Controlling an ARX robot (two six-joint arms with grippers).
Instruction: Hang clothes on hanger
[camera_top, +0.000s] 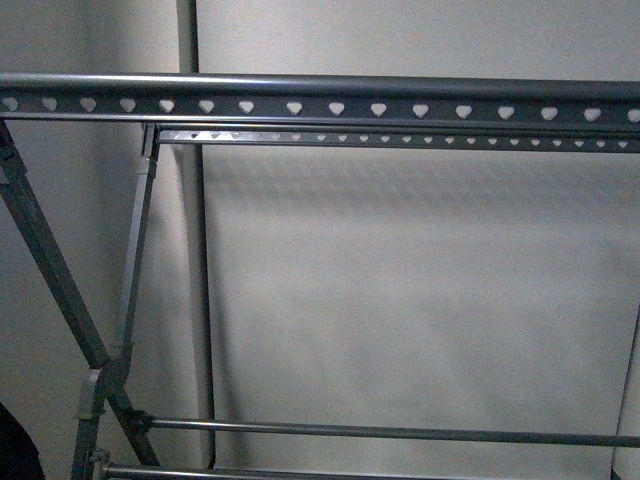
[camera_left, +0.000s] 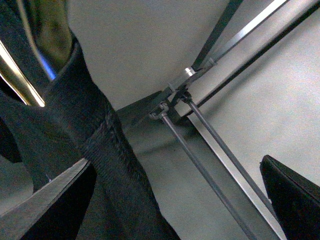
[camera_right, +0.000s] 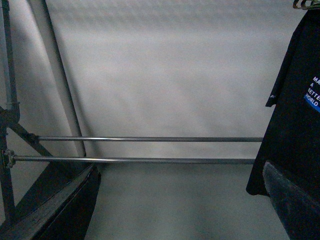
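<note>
The grey metal hanger rack fills the front view, with its near heart-holed rail (camera_top: 330, 100) across the top and a second rail (camera_top: 400, 138) behind it. Neither gripper shows there. The black T-shirt (camera_right: 292, 125) hangs at the edge of the right wrist view, part of its white print and blue stripe (camera_right: 313, 95) showing. My right gripper (camera_right: 180, 200) is open and empty, one finger (camera_right: 292, 200) just in front of the shirt's hem. In the left wrist view a ribbed black cloth band (camera_left: 100, 150) runs beside one finger (camera_left: 55, 205) of my open left gripper (camera_left: 176, 200), not pinched.
Diagonal rack legs (camera_top: 50, 270) stand at the left. Two thin lower rods (camera_top: 400, 433) cross near the floor and also show in the right wrist view (camera_right: 150, 139). A pale wall lies behind the rack. A vertical pipe (camera_top: 195, 250) runs up the wall.
</note>
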